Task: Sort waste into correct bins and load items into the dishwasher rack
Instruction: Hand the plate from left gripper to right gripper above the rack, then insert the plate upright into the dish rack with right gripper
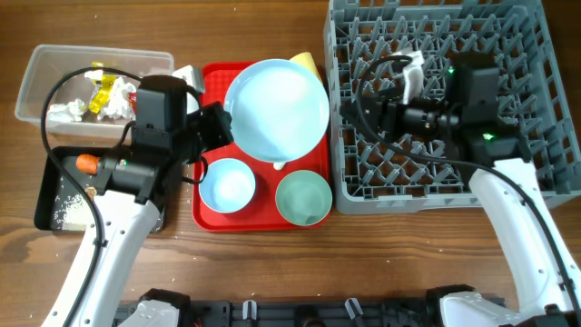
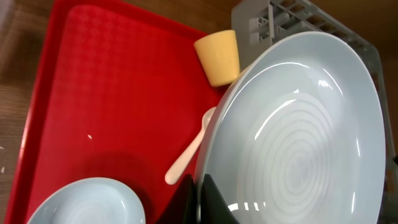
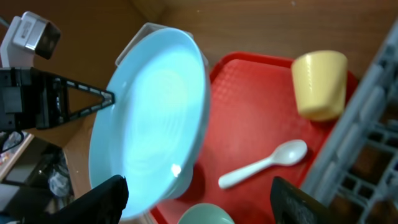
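Wooden table (image 1: 272, 263) bears clear tub (image 1: 34, 84), black tray (image 1: 45, 207), red tray (image 1: 212, 84), grey rack (image 1: 536, 36).

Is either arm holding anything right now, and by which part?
The left gripper pinches the pale-blue plate by its rim, holding it tilted. The right gripper is open and holds nothing.
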Motion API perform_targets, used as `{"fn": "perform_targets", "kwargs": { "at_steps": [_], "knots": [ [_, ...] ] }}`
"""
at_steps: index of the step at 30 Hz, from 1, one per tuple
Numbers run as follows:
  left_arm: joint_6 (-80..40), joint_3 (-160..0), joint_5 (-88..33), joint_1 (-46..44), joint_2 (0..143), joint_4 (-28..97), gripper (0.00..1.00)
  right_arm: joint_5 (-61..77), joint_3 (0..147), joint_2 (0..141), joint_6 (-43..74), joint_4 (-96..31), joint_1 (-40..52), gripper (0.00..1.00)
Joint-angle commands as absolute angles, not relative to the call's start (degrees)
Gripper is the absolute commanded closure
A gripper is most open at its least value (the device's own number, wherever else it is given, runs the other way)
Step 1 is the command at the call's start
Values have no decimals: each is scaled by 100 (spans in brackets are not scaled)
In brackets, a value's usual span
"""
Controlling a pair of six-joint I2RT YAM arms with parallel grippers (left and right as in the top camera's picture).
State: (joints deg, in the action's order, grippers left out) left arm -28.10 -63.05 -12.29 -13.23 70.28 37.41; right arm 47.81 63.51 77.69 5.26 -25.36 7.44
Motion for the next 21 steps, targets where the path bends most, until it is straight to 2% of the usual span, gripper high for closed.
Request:
{"fn": "perform_targets", "kwargs": {
  "at_steps": [1,5,6,10,13,15,18,21],
  "knots": [
    [-2738,-6300,-1365,-1470,7013,3741,96,4641,6460,7946,410,-2296,1061,24],
    [-2738,-6300,-1365,-1479,7013,3798,96,4130,6451,8184,403,-2134,1426,25],
    [-2738,-6298,-1363,-1479,7013,3806,96,4130,6451,8250,403,-2047,1507,28],
    [-2720,-6300,-1345,-1479,7013,3841,96,3721,6449,8468,416,-1900,1704,72],
    [-2720,-6300,-1345,-1479,7013,3863,96,3597,6449,8482,464,-1909,1708,88],
    [-2720,-6300,-1345,-1479,7013,3861,96,3597,6449,8482,469,-1907,1708,96],
    [-2722,-6300,-1347,-1479,7013,3861,95,3599,6449,8482,469,-1887,1708,96],
    [-2722,-6300,-1350,-1479,7013,3857,87,3599,6451,8479,469,-1820,1708,96]
  ]
}}
